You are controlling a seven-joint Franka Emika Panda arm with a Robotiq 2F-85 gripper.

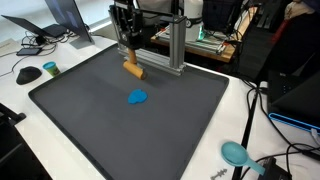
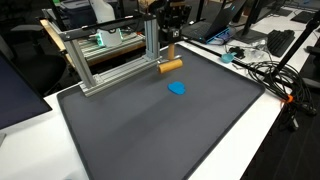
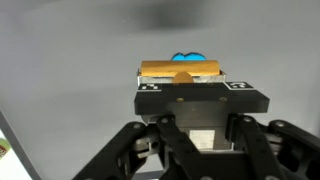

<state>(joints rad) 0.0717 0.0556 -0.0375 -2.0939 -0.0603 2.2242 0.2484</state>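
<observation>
**Item 1. Pincer** (image 3: 180, 82): seen nearest in the wrist view as a black body with two white-marked fingers. It is clamped together on the handle of the wooden roller. In both exterior views it is seen coming down from above (image 1: 127, 55) (image 2: 167, 48).

**Item 2. Wooden roller** (image 3: 180, 69): a short, round barrel with a handle, tan-orange, held by the handle with the barrel crosswise below the fingers. In both exterior views it is seen well above the far part of the mat (image 1: 134, 70) (image 2: 171, 66), just in front of the frame.

**Item 3. Blue piece** (image 3: 188, 57): small, flat and rounded, bright blue. It is partly hidden behind the roller in the wrist view. It lies on the mat near the roller but apart from it (image 1: 138, 97) (image 2: 177, 89).

**Item 4. Mat** (image 1: 100, 125): dark grey, large and rectangular, laid on the white desk (image 1: 15, 92).

**Item 5. Aluminium frame** (image 2: 110, 58): silver bars standing at the far edge of the mat (behind the roller).

**Item 6. Teal scoop** (image 1: 235, 153): lies on the desk off the mat, well apart from the pincer.
</observation>
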